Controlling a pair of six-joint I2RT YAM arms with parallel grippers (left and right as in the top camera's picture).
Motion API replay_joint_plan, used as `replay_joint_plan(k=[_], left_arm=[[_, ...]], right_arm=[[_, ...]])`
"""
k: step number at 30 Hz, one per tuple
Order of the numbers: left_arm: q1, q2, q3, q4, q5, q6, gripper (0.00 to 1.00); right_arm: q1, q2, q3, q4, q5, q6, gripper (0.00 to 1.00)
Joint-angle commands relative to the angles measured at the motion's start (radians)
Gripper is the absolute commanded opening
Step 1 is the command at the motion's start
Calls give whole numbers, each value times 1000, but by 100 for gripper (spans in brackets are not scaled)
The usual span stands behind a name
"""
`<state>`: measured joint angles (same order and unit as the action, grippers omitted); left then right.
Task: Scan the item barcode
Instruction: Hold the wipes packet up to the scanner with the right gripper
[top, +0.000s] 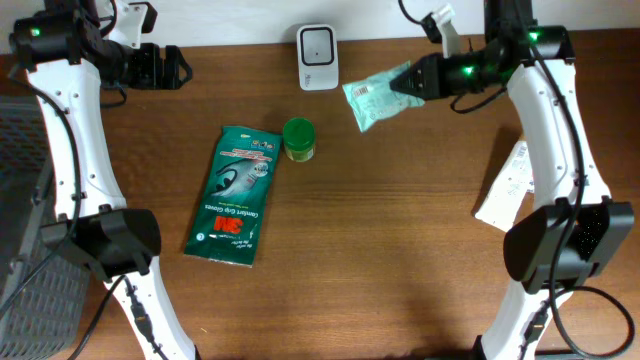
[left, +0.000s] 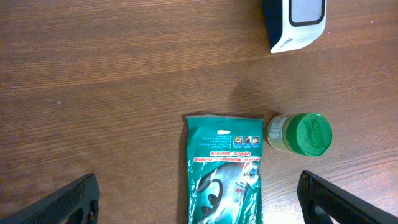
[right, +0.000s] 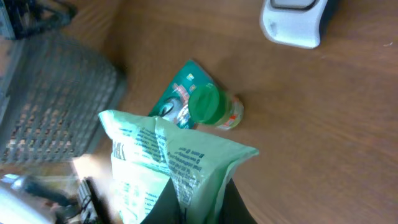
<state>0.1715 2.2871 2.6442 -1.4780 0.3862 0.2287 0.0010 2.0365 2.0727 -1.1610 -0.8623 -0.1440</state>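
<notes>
Right wrist view puts the right gripper (right: 198, 208) closest to me. Its dark jaws are pressed together on the lower edge of the pale green pouch (right: 177, 165), which rises crumpled out of the pinch with its printed side toward the lens. Past the pouch, at roughly 12 o'clock from it, the green-lidded jar (right: 214, 107) sits on the brown table (right: 323, 137). It is just beside a corner of the dark green glove packet (right: 176, 93). A wire basket (right: 56, 99) fills the 9 o'clock side. Farthest off, at 1 o'clock, I see the white scanner (right: 292, 25).

On the left wrist camera, the two black fingers (left: 68, 202) sit in the bottom corners of the frame, spread as wide as I see them and holding nothing. Beyond them come the packet's top end and the jar at its 3 o'clock, then the scanner at the far edge.

From overhead, the left gripper (top: 170, 65) hangs over the table's 10 o'clock corner, well apart from every item. The scanner stands at 12 o'clock by the far edge. The pouch is held near it on its 3 o'clock side, label up, not touching it. A white paper slip (top: 508, 185) lies at the table's 3 o'clock edge.
</notes>
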Motion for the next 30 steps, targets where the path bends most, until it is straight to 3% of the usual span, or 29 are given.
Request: replay_joint_plan(k=[1,9,10,13,15,17,25,30], left_arm=[[2,-12,6,-1,10,12,99],[2,-12,6,-1,10,12,99],[2,-12,6,-1,10,12,99],[2,-12,6,-1,10,12,99],[1,-12,6,-1,10,12,99],[1,-12,6,-1,10,12,99],[1,-12,6,-1,10,12,99],[1,-12,6,-1,10,12,99]], right_arm=[[95,-53,17,77,176,120,4],[243,-55,47,201,212,148,4],[272,-55,83,202,303,156,4],[389,-49,114,294,820,69,4],[456,2,113,448,1109,-38,4],[481,66,113,591,1241,-167,4],[470,379,113,1221,1285,-907,4],[437,472,112,1308,1233,-982,4]])
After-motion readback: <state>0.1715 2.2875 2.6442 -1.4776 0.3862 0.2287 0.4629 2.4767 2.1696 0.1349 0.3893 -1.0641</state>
